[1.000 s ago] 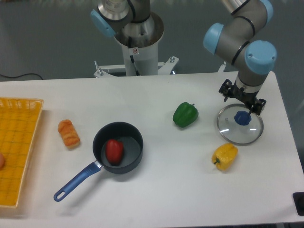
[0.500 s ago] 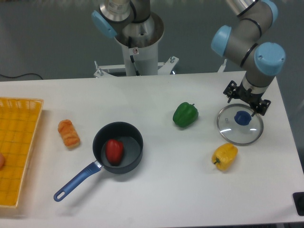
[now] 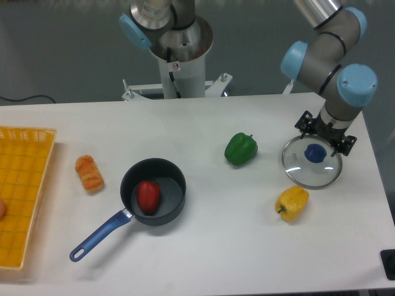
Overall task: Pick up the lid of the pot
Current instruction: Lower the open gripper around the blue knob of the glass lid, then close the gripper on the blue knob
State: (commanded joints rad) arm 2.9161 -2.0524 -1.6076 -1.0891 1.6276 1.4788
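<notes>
My gripper (image 3: pixel 325 135) is open, its two dark fingers spread apart over the upper right edge of the pot lid. Flat on the white table lies the lid (image 3: pixel 301 170), a clear disc with a thin rim and a blue knob (image 3: pixel 315 153) at its middle. In the picture the knob shows just below the gap between the fingers, with nothing held there. The gripper covers part of the lid's far rim, and its exact height above the lid cannot be told.
A yellow pepper (image 3: pixel 292 203) lies just below the lid and a green pepper (image 3: pixel 241 149) to its left. Farther left, a black pan (image 3: pixel 175 205) with a blue handle holds a red item. An orange-brown object (image 3: pixel 89 173) and a yellow basket (image 3: pixel 32 185) are at far left.
The gripper has shifted right and a little down in the picture, staying open. The lid, peppers and pan have not moved.
</notes>
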